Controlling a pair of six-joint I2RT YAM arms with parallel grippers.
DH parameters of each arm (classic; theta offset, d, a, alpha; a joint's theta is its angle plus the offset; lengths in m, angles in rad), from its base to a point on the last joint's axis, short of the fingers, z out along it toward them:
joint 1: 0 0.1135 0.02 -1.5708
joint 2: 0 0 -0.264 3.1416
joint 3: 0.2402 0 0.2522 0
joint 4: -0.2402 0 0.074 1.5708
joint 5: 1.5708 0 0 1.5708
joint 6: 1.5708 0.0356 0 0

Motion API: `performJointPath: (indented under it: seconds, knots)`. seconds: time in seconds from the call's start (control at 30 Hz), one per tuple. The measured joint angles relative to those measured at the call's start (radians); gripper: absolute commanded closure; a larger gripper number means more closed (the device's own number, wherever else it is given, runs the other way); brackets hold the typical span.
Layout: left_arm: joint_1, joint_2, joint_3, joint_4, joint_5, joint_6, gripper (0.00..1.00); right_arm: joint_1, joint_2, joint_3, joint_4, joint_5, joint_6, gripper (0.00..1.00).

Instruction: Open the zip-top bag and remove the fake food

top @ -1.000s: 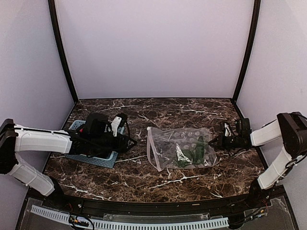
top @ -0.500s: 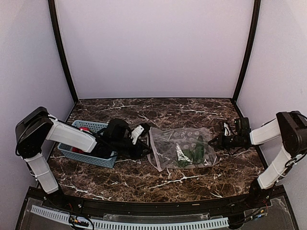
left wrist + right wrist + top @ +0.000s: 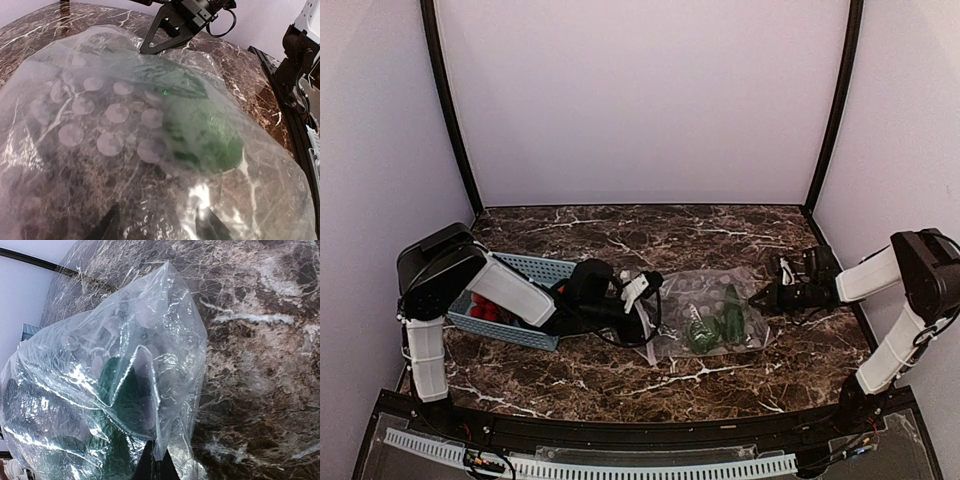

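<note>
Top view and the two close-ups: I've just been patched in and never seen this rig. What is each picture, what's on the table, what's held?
The wide picture looks down from above and behind two robot arms bolted at the near edge of the table. Each close-up comes from a camera on one wrist. On the table lie a clear zip-top bag with green fake food inside and a light-blue basket holding red pieces. The right gripper is shut on the bag's end nearest it. The left gripper sits at the opposite end, fingers apart, gripping nothing that I can see.
</note>
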Motion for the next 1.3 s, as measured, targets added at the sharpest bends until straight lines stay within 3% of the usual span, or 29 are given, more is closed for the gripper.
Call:
performJointPath:
  seconds: [0.1, 0.23, 0.67, 1.13, 1.3]
  knots:
    - [-0.014, 0.029, 0.031, 0.040, 0.032, 0.008, 0.32, 0.010, 0.000, 0.000, 0.000, 0.001, 0.001, 1.00]
    - [-0.037, 0.058, 0.061, 0.079, 0.085, 0.026, 0.21, 0.023, 0.000, 0.000, 0.000, 0.004, 0.002, 1.00]
    - [-0.103, 0.136, 0.134, 0.100, 0.144, 0.087, 0.03, 0.070, -0.005, -0.026, 0.025, 0.038, 0.040, 1.00]
    - [-0.174, 0.252, 0.267, 0.082, 0.093, 0.114, 0.01, 0.153, -0.050, -0.106, 0.092, 0.139, 0.135, 1.00]
    - [-0.184, 0.283, 0.292, 0.074, 0.064, 0.114, 0.06, 0.172, -0.050, -0.121, 0.128, 0.156, 0.163, 1.00]
